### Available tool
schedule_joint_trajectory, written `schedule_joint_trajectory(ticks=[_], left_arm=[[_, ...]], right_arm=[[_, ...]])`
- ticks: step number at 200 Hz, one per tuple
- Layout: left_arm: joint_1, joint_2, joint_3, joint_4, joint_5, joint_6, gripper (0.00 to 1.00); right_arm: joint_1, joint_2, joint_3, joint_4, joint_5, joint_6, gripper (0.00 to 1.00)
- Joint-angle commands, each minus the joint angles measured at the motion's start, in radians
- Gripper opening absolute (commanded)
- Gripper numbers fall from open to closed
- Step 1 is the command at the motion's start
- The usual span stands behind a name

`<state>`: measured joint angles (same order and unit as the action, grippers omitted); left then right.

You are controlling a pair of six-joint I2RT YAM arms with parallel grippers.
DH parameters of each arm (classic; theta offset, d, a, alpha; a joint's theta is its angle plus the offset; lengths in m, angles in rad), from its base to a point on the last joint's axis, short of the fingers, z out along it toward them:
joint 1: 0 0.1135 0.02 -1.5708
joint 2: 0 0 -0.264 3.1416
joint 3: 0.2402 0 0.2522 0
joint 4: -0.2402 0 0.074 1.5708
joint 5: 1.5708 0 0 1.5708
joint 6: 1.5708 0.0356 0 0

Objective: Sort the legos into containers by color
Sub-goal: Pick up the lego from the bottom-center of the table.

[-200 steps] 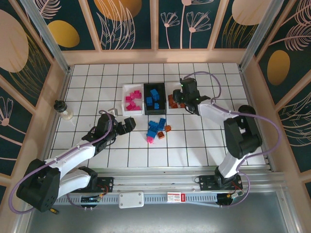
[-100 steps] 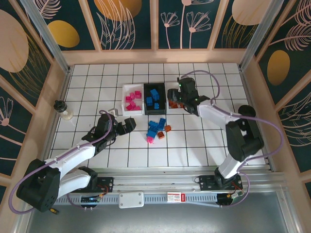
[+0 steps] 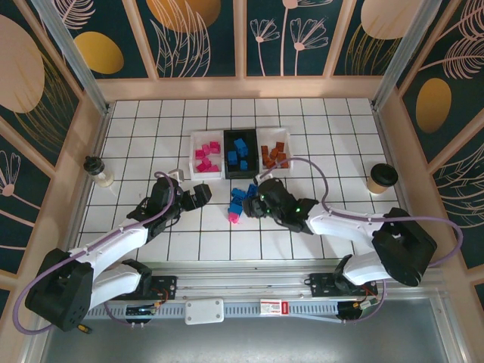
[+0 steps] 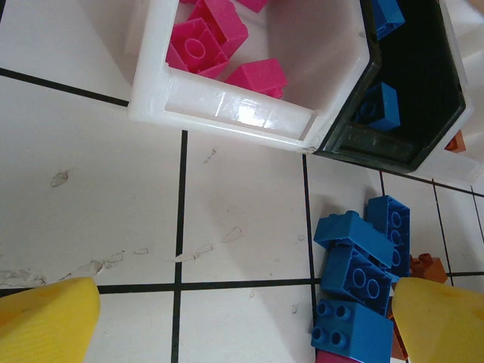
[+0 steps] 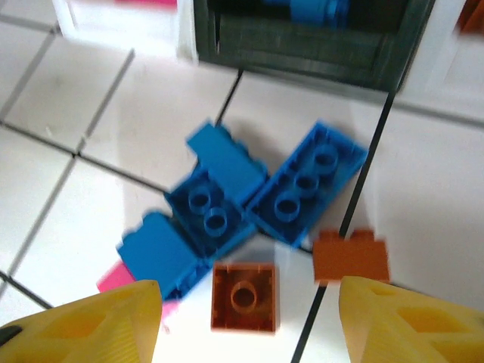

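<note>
Loose legos lie in a pile (image 3: 243, 200) at mid table: blue bricks (image 5: 302, 185), an upturned orange-brown brick (image 5: 243, 296), a second orange-brown one (image 5: 350, 255) and a pink one (image 5: 121, 278). My right gripper (image 5: 249, 325) hangs open just above this pile (image 3: 253, 203), its jaws either side of the upturned orange-brown brick and not touching it. My left gripper (image 3: 202, 194) stands wide open left of the pile (image 4: 363, 280), with bare tile between its fingers (image 4: 45, 321). The containers sit in a row behind: a white tray with pink bricks (image 3: 195, 155), a black tray with blue ones (image 3: 228, 155), and a white tray with orange-brown ones (image 3: 275, 144).
A paper cup with a dark lid (image 3: 382, 178) stands at the right. A small white bottle with a black cap (image 3: 97, 170) stands at the left wall. Wooden walls ring the tiled table.
My right gripper has opened, left the orange-brown tray at the back and swung forward and left to the pile. The left arm has not moved.
</note>
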<state>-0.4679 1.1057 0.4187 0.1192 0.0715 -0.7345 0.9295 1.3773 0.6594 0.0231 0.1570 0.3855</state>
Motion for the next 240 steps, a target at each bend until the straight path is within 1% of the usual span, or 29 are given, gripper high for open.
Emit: schedule_joint_trajectory(ticks=[1,37,82,115,135,146,168,185,201,219,240], left_arm=[[-0.004,0.002,-0.001,0.000,0.013,0.012,0.99],[-0.005,0.009,-0.006,0.005,0.016,0.007,0.99],[-0.005,0.004,-0.011,0.001,0.018,0.006,0.99],[-0.005,0.002,-0.014,0.000,0.017,0.006,0.99],[-0.005,0.002,-0.014,0.002,0.017,0.006,0.99],[-0.005,0.002,-0.015,0.001,0.018,0.007,0.99],[-0.005,0.000,-0.012,-0.003,0.017,0.012,0.99],[-0.005,0.002,-0.009,-0.001,0.016,0.014,0.99],[-0.005,0.008,-0.006,0.003,0.016,0.013,0.99],[-0.005,0.022,-0.003,0.012,0.023,0.012,0.99],[-0.005,0.035,-0.003,0.022,0.028,0.009,0.99]], right_arm=[[0.032,0.058,-0.026,0.024,0.045,0.056,0.64],[0.057,0.162,0.001,0.062,0.043,0.046,0.64],[0.054,0.265,0.062,0.079,0.067,0.004,0.59],[0.051,0.295,0.082,0.080,0.074,-0.012,0.49],[0.048,0.290,0.078,0.080,0.066,-0.015,0.38],[0.049,0.275,0.073,0.073,0.055,-0.019,0.31],[0.048,0.196,0.042,0.063,0.034,-0.022,0.22],[0.045,0.110,0.023,0.035,0.034,-0.030,0.19],[0.025,0.026,0.023,-0.001,0.041,-0.039,0.17],[-0.028,-0.061,0.035,-0.021,0.029,-0.057,0.17],[-0.152,-0.114,0.075,-0.013,-0.027,-0.076,0.16]])
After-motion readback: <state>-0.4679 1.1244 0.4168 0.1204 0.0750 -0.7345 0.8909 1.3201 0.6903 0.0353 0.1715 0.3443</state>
